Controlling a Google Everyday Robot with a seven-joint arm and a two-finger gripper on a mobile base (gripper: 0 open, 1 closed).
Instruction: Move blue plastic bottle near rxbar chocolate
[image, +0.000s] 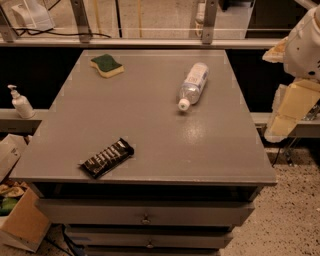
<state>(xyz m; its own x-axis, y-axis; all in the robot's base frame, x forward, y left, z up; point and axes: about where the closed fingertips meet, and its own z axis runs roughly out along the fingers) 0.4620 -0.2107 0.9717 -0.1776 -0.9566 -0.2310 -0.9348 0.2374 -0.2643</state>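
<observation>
The blue plastic bottle (194, 84) lies on its side on the grey table (150, 125), at the back right, with its white cap pointing toward the front. The rxbar chocolate (107, 157) lies flat near the table's front left edge, in a dark wrapper with white lettering. My gripper (289, 111) hangs off the table's right side, beige below the white arm (305, 45). It is well clear of the bottle and holds nothing that I can see.
A green-and-yellow sponge (107, 65) lies at the table's back left. A white pump dispenser (21, 102) stands on a ledge to the left. Cardboard boxes (20, 220) sit on the floor at the lower left. Drawers are below the tabletop.
</observation>
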